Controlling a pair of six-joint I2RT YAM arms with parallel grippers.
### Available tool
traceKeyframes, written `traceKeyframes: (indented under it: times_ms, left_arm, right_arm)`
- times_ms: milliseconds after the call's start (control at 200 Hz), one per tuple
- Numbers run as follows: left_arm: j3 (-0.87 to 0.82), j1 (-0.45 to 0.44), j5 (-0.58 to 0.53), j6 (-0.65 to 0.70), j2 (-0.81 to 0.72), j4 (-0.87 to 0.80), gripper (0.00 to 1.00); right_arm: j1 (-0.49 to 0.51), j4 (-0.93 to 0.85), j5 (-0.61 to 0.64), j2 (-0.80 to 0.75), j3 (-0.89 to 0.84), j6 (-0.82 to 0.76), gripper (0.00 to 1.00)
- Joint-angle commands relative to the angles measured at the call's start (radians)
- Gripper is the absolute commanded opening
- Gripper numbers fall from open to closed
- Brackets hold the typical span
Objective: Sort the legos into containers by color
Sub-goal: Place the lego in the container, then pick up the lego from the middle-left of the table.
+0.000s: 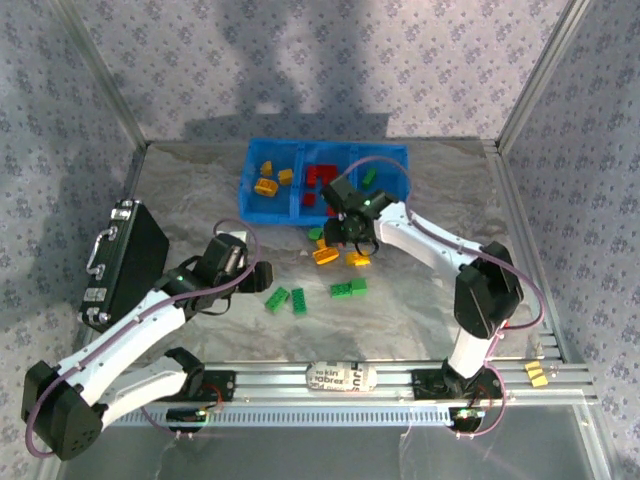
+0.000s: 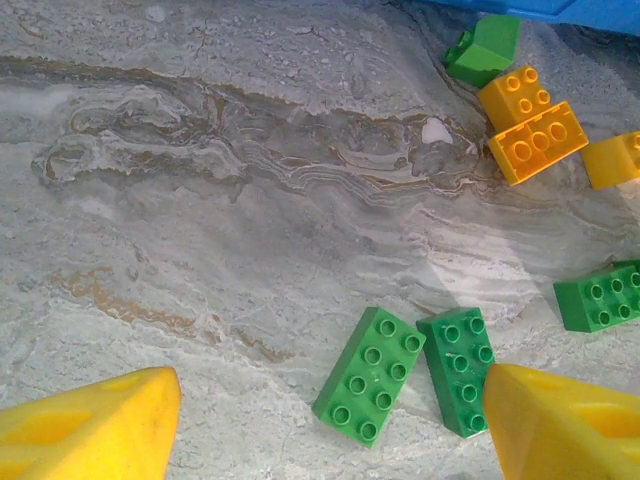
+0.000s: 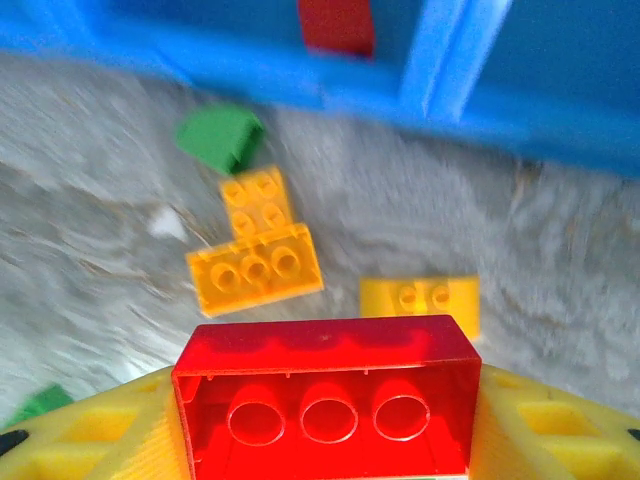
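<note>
My right gripper [image 3: 325, 425] is shut on a red lego [image 3: 325, 385], hollow underside facing the camera, held above the table just in front of the blue bin [image 3: 560, 120]. Below it lie two joined orange legos [image 3: 255, 260], a yellow one [image 3: 420, 300] and a green one [image 3: 220, 138]. In the top view this gripper [image 1: 352, 238] hovers near the bin's front wall [image 1: 300, 222]; the compartments hold yellow-orange [image 1: 265, 180], red [image 1: 318, 180] and green [image 1: 370, 177] legos. My left gripper [image 2: 330, 440] is open and empty above two green legos [image 2: 370, 375], [image 2: 462, 370].
A black hard case [image 1: 120, 260] stands at the left edge beside my left arm. Another green lego pair [image 1: 348, 288] lies mid-table. Two yellow bricks [image 1: 537, 374] sit outside the rail at the right. Metal frame posts border the table.
</note>
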Motion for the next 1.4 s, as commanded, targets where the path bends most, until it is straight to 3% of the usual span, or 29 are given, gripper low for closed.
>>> traceKeyframes:
  times_ms: [0, 140, 245, 290, 445, 775, 1394]
  left_arm:
    - [-0.01, -0.021, 0.008, -0.027, -0.024, -0.007, 0.79]
    - [-0.008, -0.068, -0.012, -0.046, -0.013, -0.008, 0.79]
    - [0.002, -0.105, -0.021, -0.055, 0.006, -0.025, 0.79]
    - [0.002, -0.121, -0.023, -0.057, 0.011, -0.032, 0.79]
    - [-0.012, -0.16, -0.02, -0.065, 0.037, -0.04, 0.79]
    - [-0.058, -0.186, 0.045, -0.084, 0.2, 0.02, 0.77]
    - [-0.062, -0.185, 0.072, -0.094, 0.443, 0.109, 0.65]
  right_arm:
    - [-0.044, -0.07, 0.016, 0.053, 0.159, -0.075, 0.59]
    - [-0.116, -0.097, -0.053, 0.224, 0.424, -0.136, 0.62]
    - [-0.146, -0.209, -0.077, 0.365, 0.647, -0.164, 0.85]
    - [-0.14, -0.23, -0.041, 0.373, 0.671, -0.167, 0.9]
    - [-0.117, -0.032, -0.039, 0.175, 0.39, -0.161, 0.96]
    - [-0.118, 0.076, -0.068, -0.091, 0.002, -0.137, 0.95]
    - [-0.19, 0.156, -0.105, -0.35, -0.303, -0.093, 0.94]
